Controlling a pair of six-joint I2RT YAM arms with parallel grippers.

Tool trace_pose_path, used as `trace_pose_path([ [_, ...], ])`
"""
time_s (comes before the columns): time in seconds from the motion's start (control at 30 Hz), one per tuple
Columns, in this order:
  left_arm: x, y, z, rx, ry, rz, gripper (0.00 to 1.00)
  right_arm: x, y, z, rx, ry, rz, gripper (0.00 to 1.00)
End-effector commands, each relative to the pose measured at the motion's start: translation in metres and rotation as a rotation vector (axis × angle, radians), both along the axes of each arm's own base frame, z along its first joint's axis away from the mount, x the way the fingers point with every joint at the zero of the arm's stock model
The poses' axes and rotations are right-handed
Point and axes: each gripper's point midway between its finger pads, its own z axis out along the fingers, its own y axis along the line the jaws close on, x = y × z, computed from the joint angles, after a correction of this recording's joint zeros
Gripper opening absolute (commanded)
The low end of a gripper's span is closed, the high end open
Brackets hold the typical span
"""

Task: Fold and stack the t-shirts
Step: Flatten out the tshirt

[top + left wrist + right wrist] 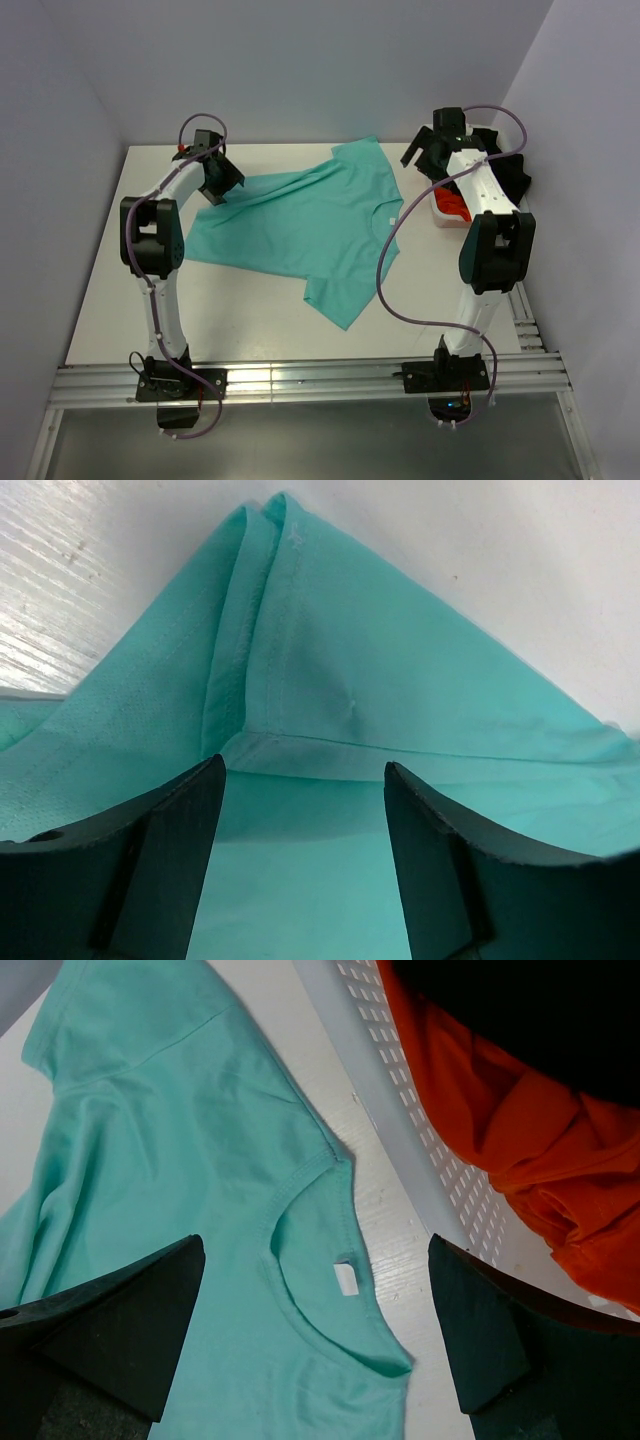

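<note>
1. Left gripper: jaws spread, nothing pinched. It sits low over a hem corner of the teal t-shirt. The corner's point lies directly ahead of the fingertips, and its edge is doubled over along the seam. Contact with the cloth cannot be confirmed.

2. Right gripper: jaws spread, nothing held. It hovers above the collar, with the white neck label between the fingers in the wrist view.

3. Garment position: the t-shirt lies opened out on the table, between the two arms. Its long axis runs across the table, hem toward the left arm and collar toward the right. One sleeve points to the far edge and the other to the near edge.

4. Governing relation: each arm is nearer to its own end of the shirt. A fold would probably need the left gripper to close on the hem corner in front of it.

5. Surroundings: the white basket stands just beside the collar, on the right gripper's outer side. It holds an orange garment and a black garment (presumably further shirts, not yet folded).
</note>
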Motion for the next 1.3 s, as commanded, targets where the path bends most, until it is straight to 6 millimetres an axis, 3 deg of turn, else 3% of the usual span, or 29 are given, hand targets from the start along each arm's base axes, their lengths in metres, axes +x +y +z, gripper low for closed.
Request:
trace_pose_path([
  [0.0,0.004,0.007,0.014,0.014,-0.038,0.025,0.7,0.0,-0.002,0.022,-0.016,-0.058,0.0,1.0],
  [0.73,0.007,0.005,-0.033,0.007,0.039,0.023,0.56,-0.005,-0.007,0.024,-0.045,-0.054,0.001,1.0],
  [1.03,0.012,0.007,-0.026,0.01,0.025,0.025,0.3,-0.009,-0.008,0.022,-0.055,-0.05,0.003,1.0],
  [1.07,0.012,0.006,-0.027,0.009,0.03,0.025,0.23,-0.008,-0.009,0.024,-0.054,-0.053,0.001,1.0],
  [1.27,0.011,0.009,-0.024,0.011,0.023,0.031,0.12,-0.009,-0.009,0.025,-0.056,-0.056,0.003,1.0],
])
